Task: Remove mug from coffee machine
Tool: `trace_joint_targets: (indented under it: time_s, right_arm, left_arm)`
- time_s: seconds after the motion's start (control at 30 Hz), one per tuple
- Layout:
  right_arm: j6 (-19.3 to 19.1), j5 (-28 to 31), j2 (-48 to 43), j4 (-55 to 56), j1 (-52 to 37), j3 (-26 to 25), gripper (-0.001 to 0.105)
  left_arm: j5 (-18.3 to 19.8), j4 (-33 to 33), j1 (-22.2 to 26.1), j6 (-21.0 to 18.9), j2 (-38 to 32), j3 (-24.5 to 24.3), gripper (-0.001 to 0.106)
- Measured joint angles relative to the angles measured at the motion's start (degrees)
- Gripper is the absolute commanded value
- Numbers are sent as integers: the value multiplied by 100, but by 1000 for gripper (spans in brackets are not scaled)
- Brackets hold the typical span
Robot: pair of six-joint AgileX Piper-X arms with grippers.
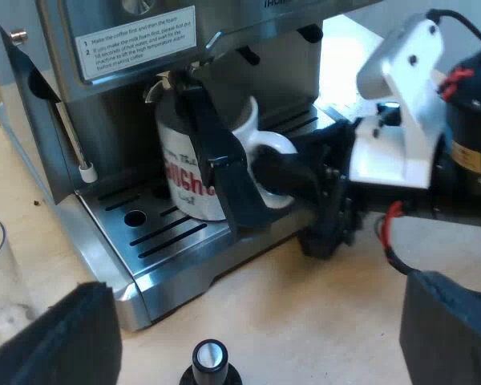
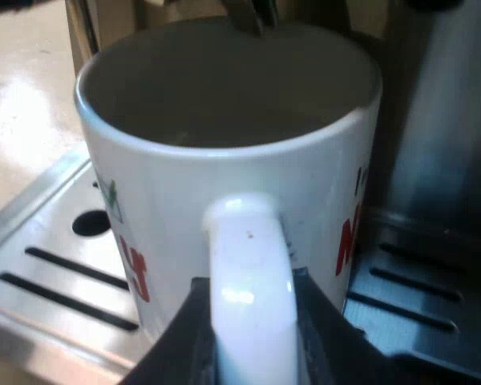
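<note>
The mug (image 1: 184,160) is white and glossy, with a plain rounded rim. Red block lettering runs around its side, with a line of smaller grey words above it and a touch of green near one edge of the print. Its inside lies in shadow, and I cannot tell whether anything is in it. The handle (image 2: 248,265) is a thick white loop, catching a bright highlight. The mug stands upright on the slotted steel drip tray (image 1: 156,241) at the front of the espresso machine (image 1: 112,96), directly beneath a dark spout (image 2: 248,12).

The right hand (image 2: 250,329) is clamped on the mug. Its two black fingers (image 2: 184,345) press against either side of the handle, low on the loop. From the left wrist view, the machine's black portafilter handle crosses the mug's printed side and those fingers sit at the mug's handle.

A thin steam wand (image 1: 70,132) with a white tip hangs beside the tray. A white label (image 1: 136,40) with printed instructions is on the machine's front above the mug.

The left hand (image 1: 252,321) hovers over the pale wooden bench (image 1: 305,305), well apart from the mug. Its padded black fingers (image 1: 56,341) are spread wide, with nothing between them. Near it on the bench stands a tamper (image 1: 211,358) with a black knob and a silver cap. A clear measuring glass (image 1: 0,281) stands beside the tray's corner.
</note>
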Motion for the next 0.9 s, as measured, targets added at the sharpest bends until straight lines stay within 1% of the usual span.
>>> trace_joint_targets:
  time_s: [0.17,0.2,0.23,0.47,0.53,0.63,0.77,0.83,0.9]
  right_arm:
    - [-9,103,-287,0,62,350,0]
    - [-9,193,-458,0,128,570,0]
    - [-9,262,-585,0,174,683,0]
    - [-9,474,-1331,71,400,1367,0]
    - [-9,476,-1605,139,462,1550,0]
    - [-9,462,-1885,206,462,1745,0]
    - [-9,463,-2217,246,462,1892,0]
    - [-9,484,-2487,258,462,1984,0]
    - [-9,481,-2645,301,462,2000,0]
  left_arm:
    - [0,0,0,0,0,0,73]
    - [0,0,0,0,0,0,73]
    - [0,0,0,0,0,0,73]
    - [32,0,0,0,0,0,73]
    - [208,0,0,0,0,0,73]
    - [360,0,0,0,0,0,73]
    - [491,0,-25,0,0,0,73]
    - [654,0,-89,0,0,0,73]
    - [733,0,-141,0,0,0,73]
